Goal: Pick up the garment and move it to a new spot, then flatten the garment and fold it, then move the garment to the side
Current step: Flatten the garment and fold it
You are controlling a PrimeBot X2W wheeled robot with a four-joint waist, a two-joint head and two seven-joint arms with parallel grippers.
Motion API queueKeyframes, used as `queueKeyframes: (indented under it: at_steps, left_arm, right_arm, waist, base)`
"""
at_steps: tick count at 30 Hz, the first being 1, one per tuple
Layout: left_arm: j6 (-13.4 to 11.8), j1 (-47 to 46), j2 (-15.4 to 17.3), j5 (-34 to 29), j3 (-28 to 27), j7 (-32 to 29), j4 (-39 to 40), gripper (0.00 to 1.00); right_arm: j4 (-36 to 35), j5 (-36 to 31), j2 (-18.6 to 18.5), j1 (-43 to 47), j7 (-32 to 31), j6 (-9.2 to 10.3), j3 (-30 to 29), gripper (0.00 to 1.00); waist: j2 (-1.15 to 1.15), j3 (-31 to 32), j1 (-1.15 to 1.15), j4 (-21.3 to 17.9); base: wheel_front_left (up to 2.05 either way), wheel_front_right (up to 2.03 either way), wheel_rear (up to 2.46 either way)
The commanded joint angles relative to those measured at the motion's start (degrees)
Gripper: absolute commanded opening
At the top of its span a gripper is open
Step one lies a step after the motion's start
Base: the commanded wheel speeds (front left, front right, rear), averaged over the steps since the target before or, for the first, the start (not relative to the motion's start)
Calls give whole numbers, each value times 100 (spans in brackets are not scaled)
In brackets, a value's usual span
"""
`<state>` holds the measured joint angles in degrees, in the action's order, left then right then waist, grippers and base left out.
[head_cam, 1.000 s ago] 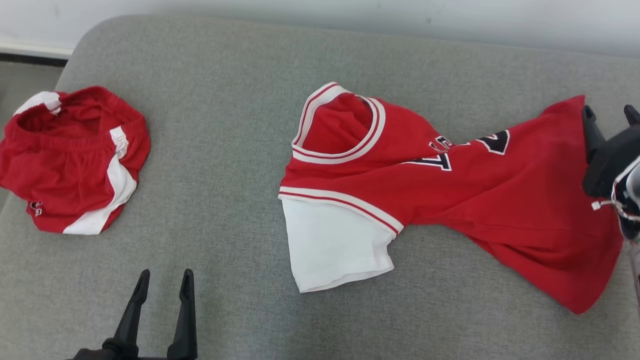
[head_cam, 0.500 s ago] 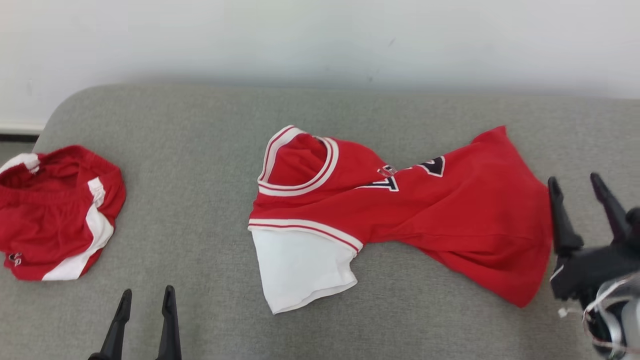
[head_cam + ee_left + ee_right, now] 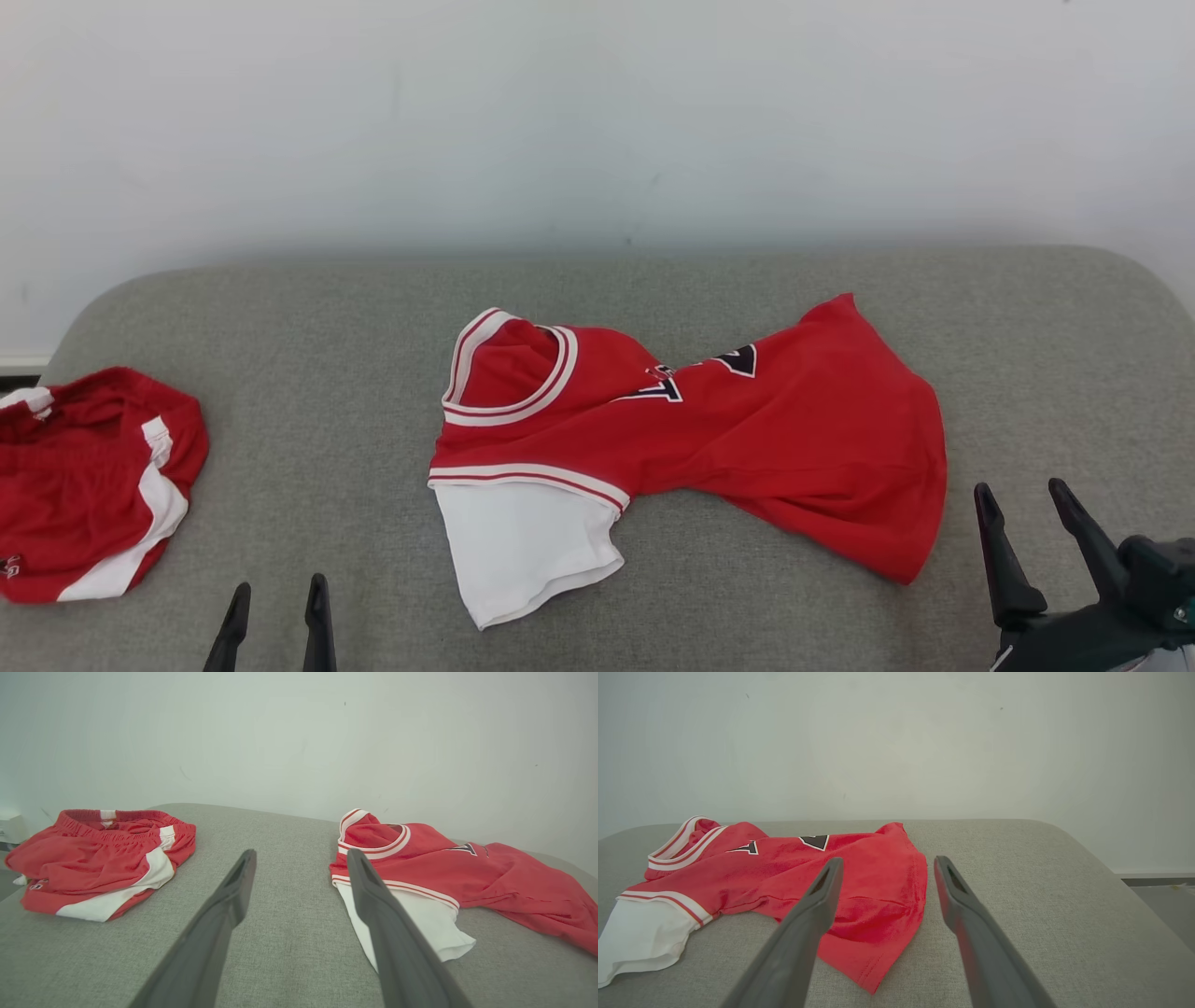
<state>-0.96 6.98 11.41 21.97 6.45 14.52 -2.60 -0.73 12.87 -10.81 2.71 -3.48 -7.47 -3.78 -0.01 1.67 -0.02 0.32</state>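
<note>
Here the jersey [image 3: 747, 448] lies rumpled on, seemingly, a cushion [image 3: 327, 373].

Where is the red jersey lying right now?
In the head view, the jersey lies near the middle of the grey cushion, right of the red shorts and left of the right gripper.

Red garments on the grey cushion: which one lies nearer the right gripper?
The jersey with the white sleeve; its hem lies beside the right gripper, the shorts lie far left.
</note>
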Motion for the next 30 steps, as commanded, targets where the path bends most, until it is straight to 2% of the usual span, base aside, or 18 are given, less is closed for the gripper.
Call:
queueKeyframes:
  at_steps: [1,12,19,30]
  left_arm:
    - [6,11,26,67,-4,-9,-42,100]
    - [70,-315,46,168,18,-88,-576,100]
    - [56,-372,47,222,7,-59,-659,100]
    - [33,-263,37,278,34,-55,-688,100]
  right_arm:
    - [-12,-50,17,64,7,-5,-5,100]
    - [147,73,-28,291,87,-5,139,100]
    - [299,204,-143,246,92,-5,172,100]
    - [425,285,-116,176,128,-5,264,100]
  waist:
    - [1,83,2,-66]
    - [1,206,2,-184]
    - [1,199,2,-217]
    - [1,158,2,-219]
  base:
    - [0,0,0]
    - [0,0,0]
    - [0,0,0]
    - [0,0,0]
